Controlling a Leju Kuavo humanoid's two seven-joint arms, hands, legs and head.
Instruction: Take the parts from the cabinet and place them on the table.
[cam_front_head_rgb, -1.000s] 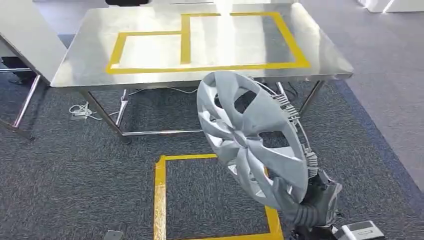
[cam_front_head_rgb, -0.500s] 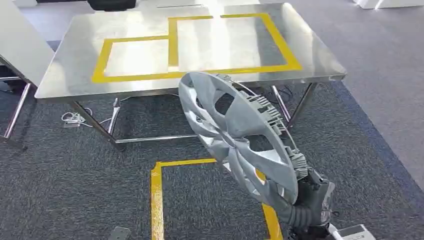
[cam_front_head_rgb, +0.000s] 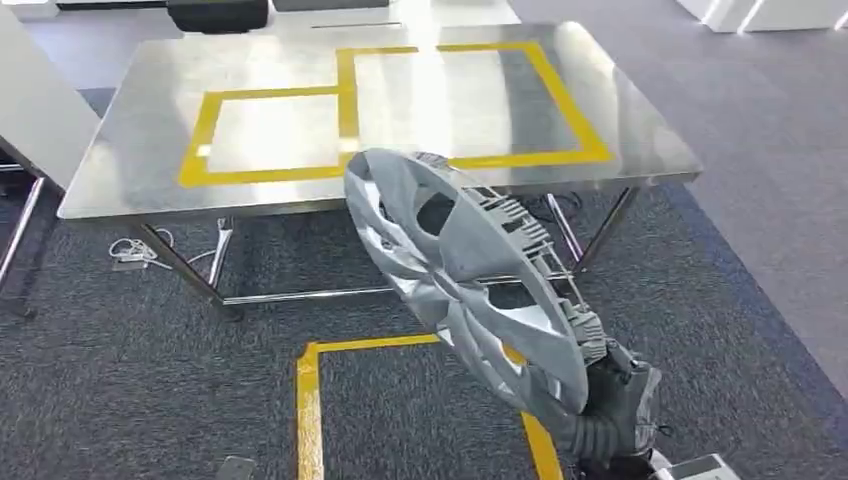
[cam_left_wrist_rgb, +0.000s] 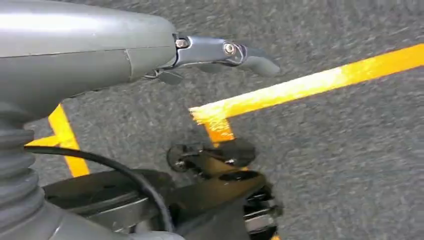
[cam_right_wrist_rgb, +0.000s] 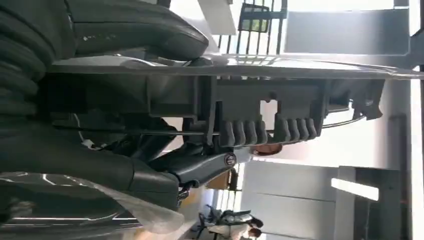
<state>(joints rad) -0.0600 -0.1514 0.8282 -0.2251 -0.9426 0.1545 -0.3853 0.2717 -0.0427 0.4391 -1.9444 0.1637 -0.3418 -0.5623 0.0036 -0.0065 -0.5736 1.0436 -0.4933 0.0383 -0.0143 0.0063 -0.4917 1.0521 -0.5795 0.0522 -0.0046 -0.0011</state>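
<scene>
Right hand (cam_front_head_rgb: 612, 412) grips by its lower rim one grey spoked wheel cover (cam_front_head_rgb: 465, 275), held tilted above carpet before one steel table (cam_front_head_rgb: 130, 165), while left hand (cam_left_wrist_rgb: 220, 52) seems open, fingers apart.

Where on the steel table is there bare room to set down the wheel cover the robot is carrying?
Both yellow-taped boxes on the steel table look bare: the left box and the right box. The wheel cover, held by the right robot hand, hides part of the near edge. A dark object sits at the far edge.
</scene>
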